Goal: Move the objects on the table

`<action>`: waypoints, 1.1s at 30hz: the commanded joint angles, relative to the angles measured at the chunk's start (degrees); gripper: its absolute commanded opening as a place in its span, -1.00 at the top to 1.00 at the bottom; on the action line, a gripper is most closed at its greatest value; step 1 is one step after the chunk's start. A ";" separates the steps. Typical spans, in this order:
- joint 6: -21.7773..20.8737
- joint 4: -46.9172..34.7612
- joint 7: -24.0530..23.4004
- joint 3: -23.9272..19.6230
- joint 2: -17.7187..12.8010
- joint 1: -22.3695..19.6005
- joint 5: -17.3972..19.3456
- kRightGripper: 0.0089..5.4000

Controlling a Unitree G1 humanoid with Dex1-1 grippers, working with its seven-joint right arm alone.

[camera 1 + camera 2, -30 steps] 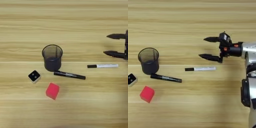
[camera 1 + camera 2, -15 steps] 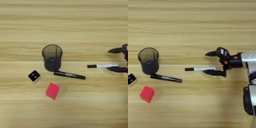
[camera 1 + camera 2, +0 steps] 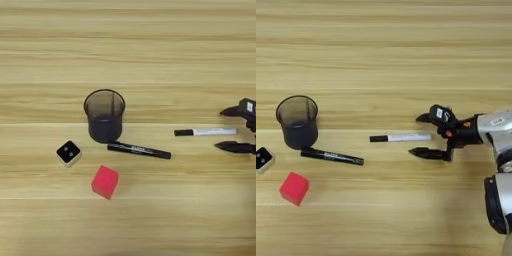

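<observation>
The bench (image 3: 150, 45) is light wood with the grain running across. At far left lies the small white cube (image 3: 68, 152), its black dotted face up, apart from everything else. Right of it and nearer the camera sits the red cube (image 3: 105, 182), turned at an angle to the grain. Behind the red cube stands the black mesh cup (image 3: 104, 116), upright. The black marker (image 3: 139, 150) lies flat just in front of the cup, its left end close against the cup's base; contact cannot be confirmed. Further right lies the white marker (image 3: 400, 137), flat, black cap pointing left, well apart from the black marker.

The right hand (image 3: 422, 135) enters from the right on a silver forearm (image 3: 497, 127), held low over the bench with the fingers pointing left. The two black fingers are spread wide, one behind and one in front of the white marker's right end. They bracket the marker without closing on it; the hand holds nothing.
</observation>
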 commanded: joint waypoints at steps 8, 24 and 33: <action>1.05 -1.01 -3.54 0.53 -2.58 -3.03 -1.12 -0.62; 2.53 -0.36 -2.40 0.30 -2.56 -2.20 -0.86 -0.03; 2.57 -0.49 -1.80 0.26 -2.51 -1.95 -0.62 0.28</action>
